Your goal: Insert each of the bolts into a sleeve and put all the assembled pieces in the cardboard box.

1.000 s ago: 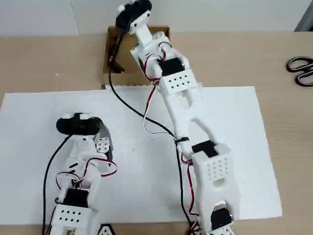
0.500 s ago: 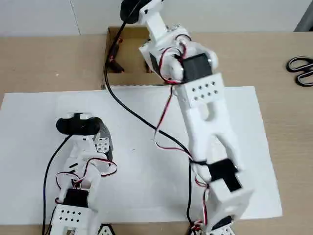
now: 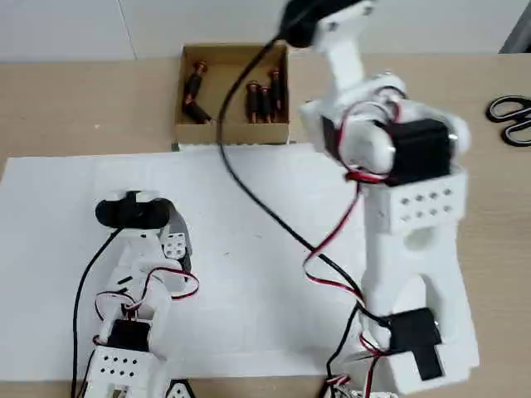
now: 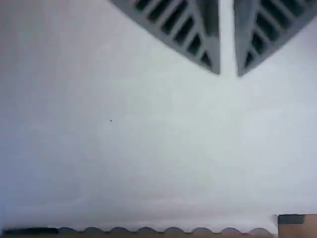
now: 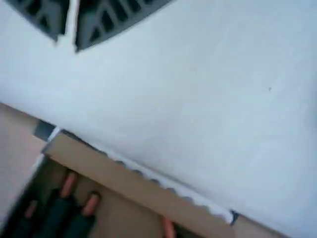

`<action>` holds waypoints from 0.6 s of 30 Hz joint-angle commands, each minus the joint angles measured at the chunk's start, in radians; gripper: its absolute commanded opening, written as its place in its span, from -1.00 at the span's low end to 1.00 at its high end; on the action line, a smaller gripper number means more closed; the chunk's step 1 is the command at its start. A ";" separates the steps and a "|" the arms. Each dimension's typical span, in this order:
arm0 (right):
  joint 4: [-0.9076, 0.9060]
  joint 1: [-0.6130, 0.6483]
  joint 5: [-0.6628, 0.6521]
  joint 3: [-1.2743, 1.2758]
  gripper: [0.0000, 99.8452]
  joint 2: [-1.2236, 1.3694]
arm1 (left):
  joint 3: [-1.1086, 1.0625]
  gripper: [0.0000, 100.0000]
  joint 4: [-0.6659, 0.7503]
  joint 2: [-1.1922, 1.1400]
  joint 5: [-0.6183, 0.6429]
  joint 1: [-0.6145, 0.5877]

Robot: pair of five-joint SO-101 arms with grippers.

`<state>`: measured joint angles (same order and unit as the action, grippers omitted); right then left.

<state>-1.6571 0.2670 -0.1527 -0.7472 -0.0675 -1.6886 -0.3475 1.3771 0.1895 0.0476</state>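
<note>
Cardboard box (image 3: pixel 232 133), shallow and square, sits on the wooden tabletop (image 3: pixel 83 108) and holds several dark cylindrical sleeves with copper-coloured bolts (image 3: pixel 259 101) in them. Left gripper (image 4: pixel 227 69) and right gripper (image 5: pixel 68 38), each with ribbed grey triangular fingers nearly pressed together and empty, hover over smooth white paper (image 3: pixel 265 249).

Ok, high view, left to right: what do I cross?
left arm → cardboard box → right arm → scissors
</note>
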 commanded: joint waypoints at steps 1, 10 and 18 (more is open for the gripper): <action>-0.012 -0.030 0.058 -0.037 -0.99 -0.068 | 0.004 -0.99 0.021 0.008 -0.003 0.003; -0.025 -0.030 0.086 0.138 -0.99 -0.303 | 0.004 -0.99 0.021 0.008 -0.003 0.003; 0.018 -0.033 0.089 0.712 -0.99 -0.756 | 0.004 -0.99 0.021 0.008 -0.003 0.003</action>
<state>-1.6740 0.2455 -0.0760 -0.2363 -0.6659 -1.6886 -0.3475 1.3771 0.1895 0.0476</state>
